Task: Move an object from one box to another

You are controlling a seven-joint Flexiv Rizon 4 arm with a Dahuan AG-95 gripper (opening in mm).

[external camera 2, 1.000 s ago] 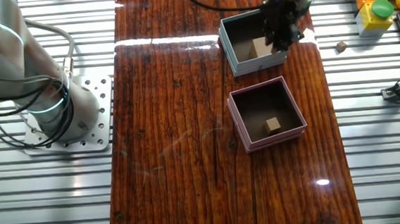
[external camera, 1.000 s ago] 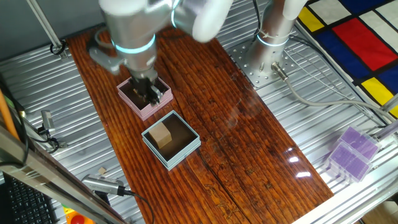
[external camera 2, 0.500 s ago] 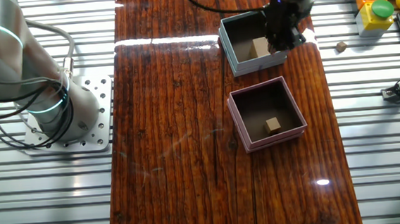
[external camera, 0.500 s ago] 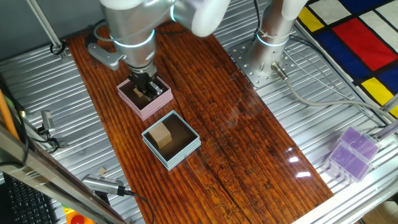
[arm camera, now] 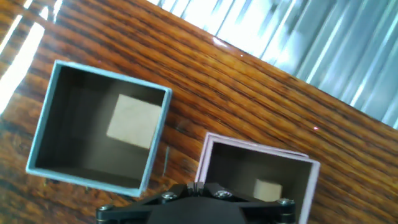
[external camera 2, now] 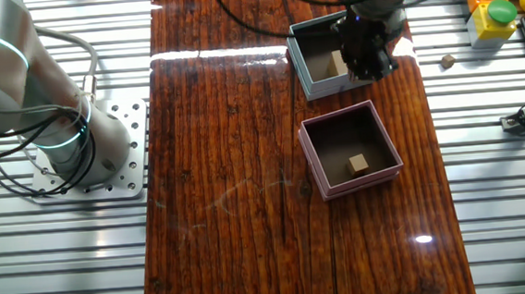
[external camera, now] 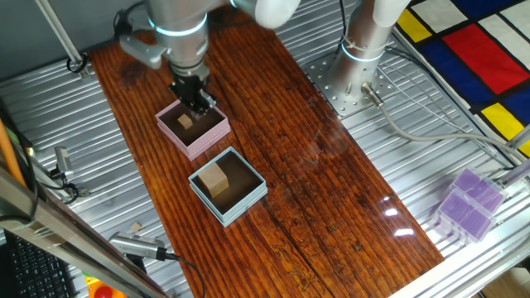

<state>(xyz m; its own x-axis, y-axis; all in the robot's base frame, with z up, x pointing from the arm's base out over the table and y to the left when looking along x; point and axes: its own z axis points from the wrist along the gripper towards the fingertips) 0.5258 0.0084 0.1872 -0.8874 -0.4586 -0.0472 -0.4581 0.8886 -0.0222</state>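
Small wooden cube (external camera: 185, 121) sits inside the pink box (external camera: 217, 132); a larger block (external camera: 217, 180) sits in the blue-grey box (external camera: 248, 201) beside it on the worktop (external camera: 315, 207). Gripper (external camera: 195, 101) hovers above the pink box's far edge, apparently carrying nothing, though whether the fingers are parted I cannot tell. No legible labels or writing.

The desk (external camera: 315, 190) is dark, strongly grained wood with a glossy varnish that throws glare at 12 o'clock. Ribbed bare metal (external camera 2: 494, 149) flanks it. The pink box (external camera 2: 351, 148) and blue-grey box (external camera: 228, 185) look like thin matt card. Each holds a pale, matt block, seemingly wood.
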